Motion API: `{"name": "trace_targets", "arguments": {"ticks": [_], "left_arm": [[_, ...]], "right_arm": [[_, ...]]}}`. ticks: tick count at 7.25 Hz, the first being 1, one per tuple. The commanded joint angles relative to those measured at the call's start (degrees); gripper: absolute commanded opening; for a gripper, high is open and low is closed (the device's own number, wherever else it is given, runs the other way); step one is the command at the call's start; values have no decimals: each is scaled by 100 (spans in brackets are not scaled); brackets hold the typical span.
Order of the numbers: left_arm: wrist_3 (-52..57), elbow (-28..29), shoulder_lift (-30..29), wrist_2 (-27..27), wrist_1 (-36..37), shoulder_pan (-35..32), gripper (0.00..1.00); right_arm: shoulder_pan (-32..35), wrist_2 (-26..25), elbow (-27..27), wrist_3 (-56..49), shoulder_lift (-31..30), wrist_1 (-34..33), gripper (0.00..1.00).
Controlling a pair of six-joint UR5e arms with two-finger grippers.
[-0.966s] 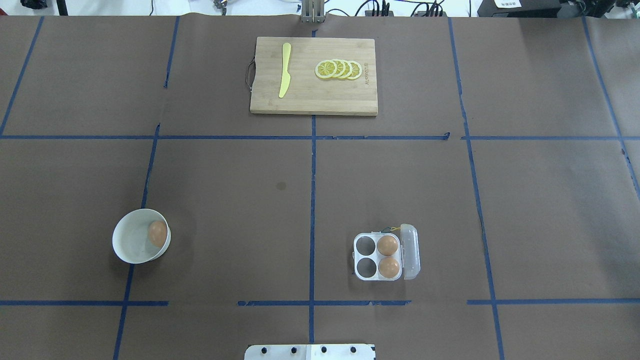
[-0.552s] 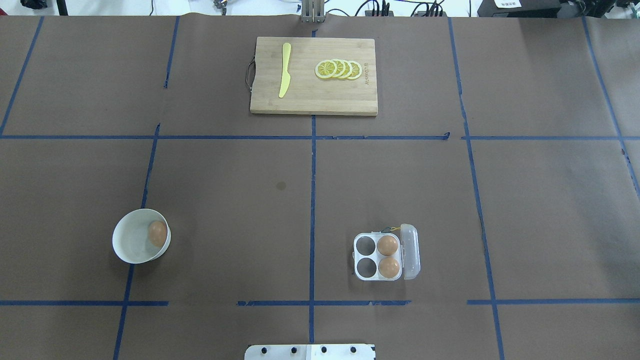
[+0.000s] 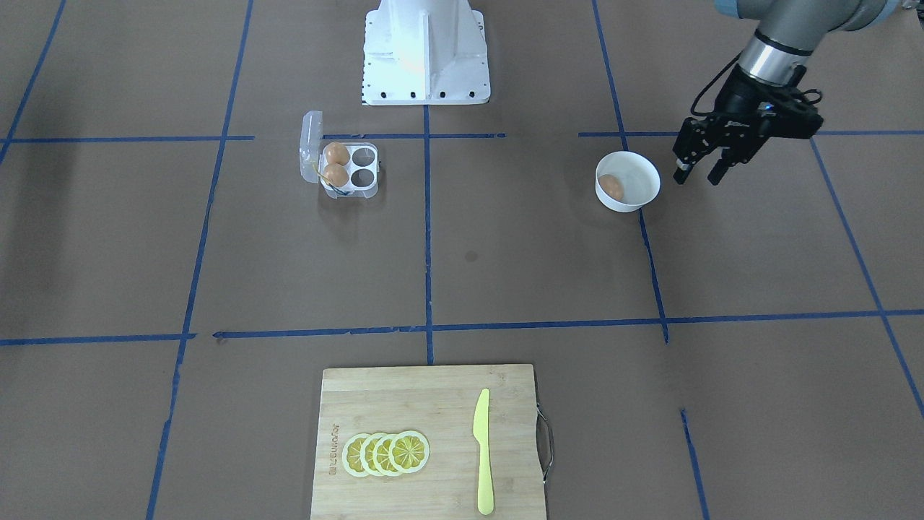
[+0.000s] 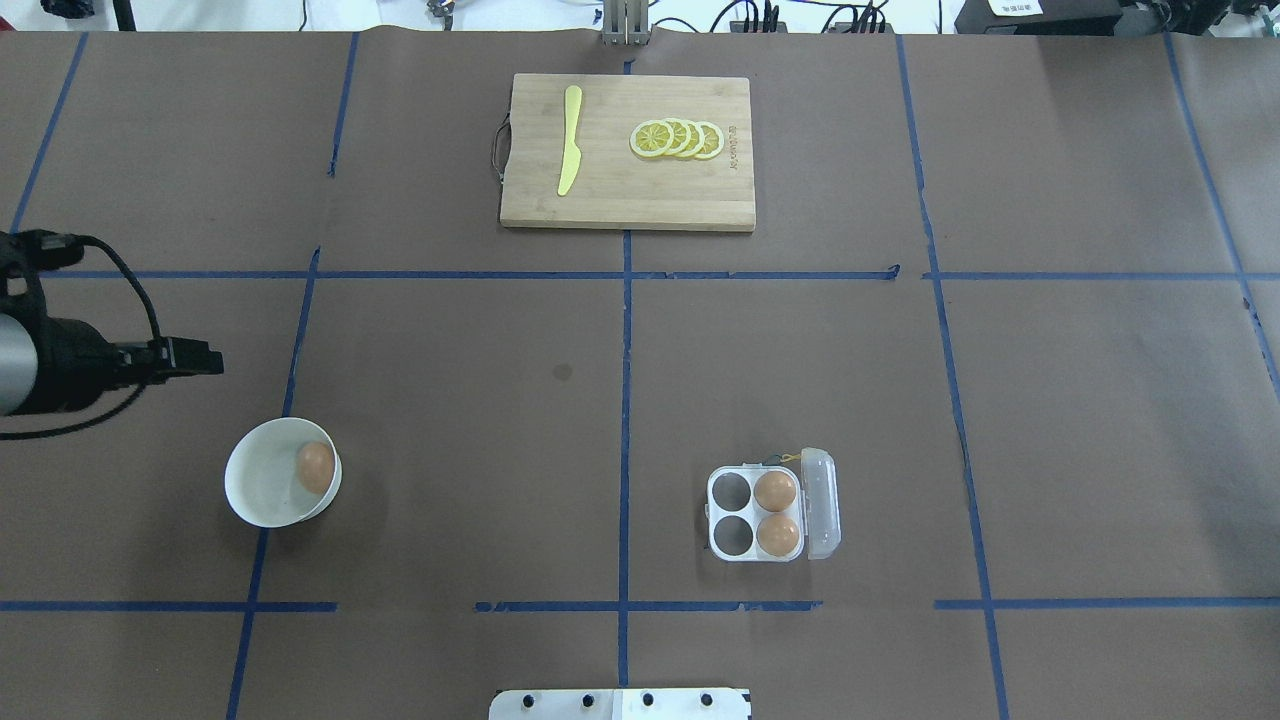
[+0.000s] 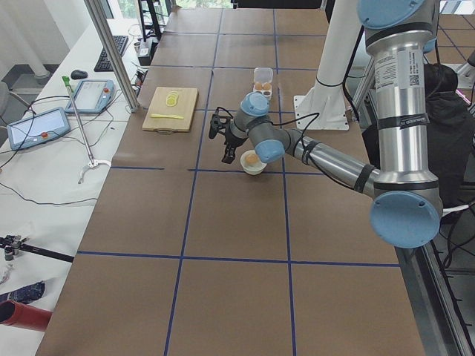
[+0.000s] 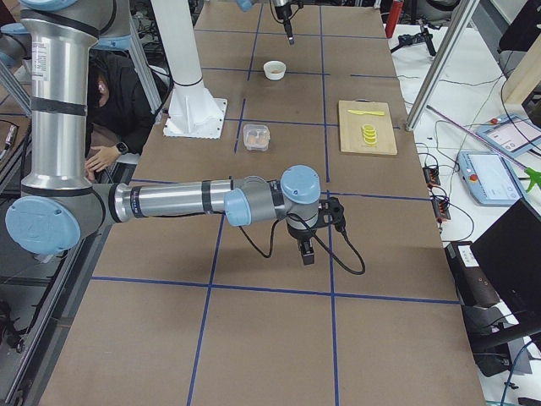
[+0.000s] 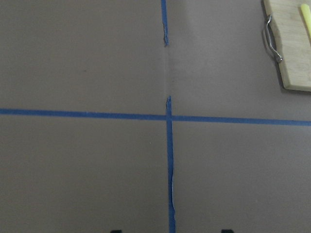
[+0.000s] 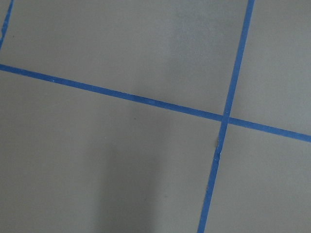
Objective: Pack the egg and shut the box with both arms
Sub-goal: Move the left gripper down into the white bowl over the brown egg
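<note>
The egg (image 4: pixel 315 467) lies in the bowl (image 4: pixel 258 492), well apart from the box (image 4: pixel 753 513), whose lid is up. The left gripper (image 3: pixel 696 175) hangs near the bowl, fingers spread, holding nothing. I cannot tell about the right gripper (image 6: pixel 306 253). Picking, packing and closing are all left.

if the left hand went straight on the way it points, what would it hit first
Probably the bare brown paper-covered table, not the round white bowl; the left hand points downward beside it.
</note>
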Motion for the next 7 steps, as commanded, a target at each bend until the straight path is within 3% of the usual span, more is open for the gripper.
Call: {"name": "trace_targets", "arguments": {"ticks": [1, 7], "left_arm": [[-1202, 78, -61, 720, 189, 1026, 69], [-1292, 676, -660, 747, 243, 1177, 68]], "right_arm": [[3, 0, -1, 21, -123, 240, 100], [3, 17, 69, 21, -185, 259, 100]]}}
